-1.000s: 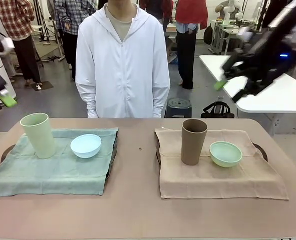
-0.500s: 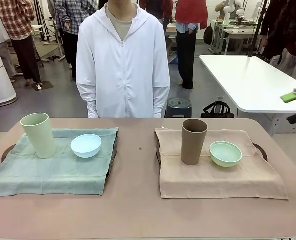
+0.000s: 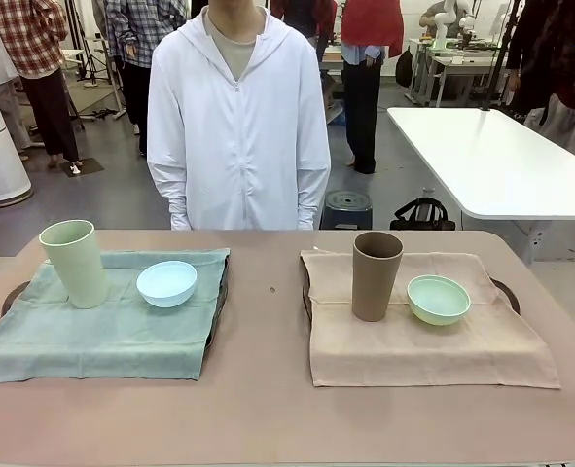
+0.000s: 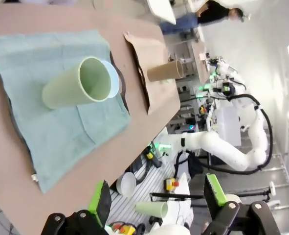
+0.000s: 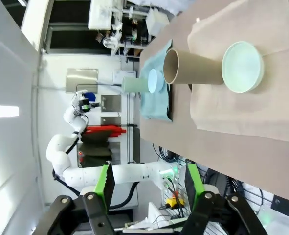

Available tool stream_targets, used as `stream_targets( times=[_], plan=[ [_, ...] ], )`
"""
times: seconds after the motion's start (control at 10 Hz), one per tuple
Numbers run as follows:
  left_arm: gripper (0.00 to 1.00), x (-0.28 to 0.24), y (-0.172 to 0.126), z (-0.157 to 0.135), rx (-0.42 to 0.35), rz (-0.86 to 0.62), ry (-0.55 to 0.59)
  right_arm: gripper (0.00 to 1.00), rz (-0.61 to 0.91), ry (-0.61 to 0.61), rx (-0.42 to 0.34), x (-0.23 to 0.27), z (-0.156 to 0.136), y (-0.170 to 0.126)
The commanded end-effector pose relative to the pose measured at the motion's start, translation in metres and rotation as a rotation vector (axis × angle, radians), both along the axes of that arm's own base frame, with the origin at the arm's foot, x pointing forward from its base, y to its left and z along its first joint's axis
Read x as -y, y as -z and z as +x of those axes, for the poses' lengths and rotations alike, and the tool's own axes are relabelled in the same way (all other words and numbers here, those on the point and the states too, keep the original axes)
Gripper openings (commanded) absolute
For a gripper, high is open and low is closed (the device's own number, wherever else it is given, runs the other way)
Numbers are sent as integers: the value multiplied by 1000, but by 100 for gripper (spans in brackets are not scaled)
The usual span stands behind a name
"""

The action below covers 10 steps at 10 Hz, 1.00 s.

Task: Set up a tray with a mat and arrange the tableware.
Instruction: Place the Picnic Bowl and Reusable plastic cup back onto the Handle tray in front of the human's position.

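A pale green tumbler (image 3: pixel 75 263) and a light blue bowl (image 3: pixel 166 283) stand on a green mat (image 3: pixel 102 331) over a dark tray (image 3: pixel 15 292) at the table's left. On the right, a brown tumbler (image 3: pixel 376 275) and a mint green bowl (image 3: pixel 438 299) rest on a beige mat (image 3: pixel 423 341) over another tray (image 3: pixel 504 290). My left gripper (image 4: pixel 156 200) is open, high off the table's left end, looking down on the pale green tumbler (image 4: pixel 78 89). My right gripper (image 5: pixel 148 186) is open, raised beyond the right end, with the brown tumbler (image 5: pixel 192 67) and mint bowl (image 5: pixel 242 66) far ahead.
A person in a white hooded jacket (image 3: pixel 238 126) stands at the far side of the table, arms down. A white table (image 3: pixel 491 156) stands behind on the right. Bare brown tabletop (image 3: pixel 268 389) lies between and in front of the two trays.
Both arms have pulled back out of the front view: the right gripper swung away to the right and the left one withdrew to the left. The tableware has not moved.
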<state>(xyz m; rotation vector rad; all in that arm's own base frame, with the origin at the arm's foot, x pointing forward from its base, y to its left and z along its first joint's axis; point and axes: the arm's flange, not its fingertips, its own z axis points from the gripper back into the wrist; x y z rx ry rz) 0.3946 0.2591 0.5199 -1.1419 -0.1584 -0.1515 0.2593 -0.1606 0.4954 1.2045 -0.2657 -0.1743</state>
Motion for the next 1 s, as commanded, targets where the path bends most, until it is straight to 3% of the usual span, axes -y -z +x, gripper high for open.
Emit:
stream_targets(
  times=[0.0, 0.3, 0.9],
  plan=[
    [100, -16, -5, 0, 3, -38, -21, 76, 58, 23, 54, 3, -18, 5],
    [100, -32, 6, -15, 4, -65, -48, 76, 77, 54, 45, 17, -34, 10],
    [100, -44, 14, -58, -1, -57, 9, 76, 77, 23, -7, 15, -26, 11]
  ],
)
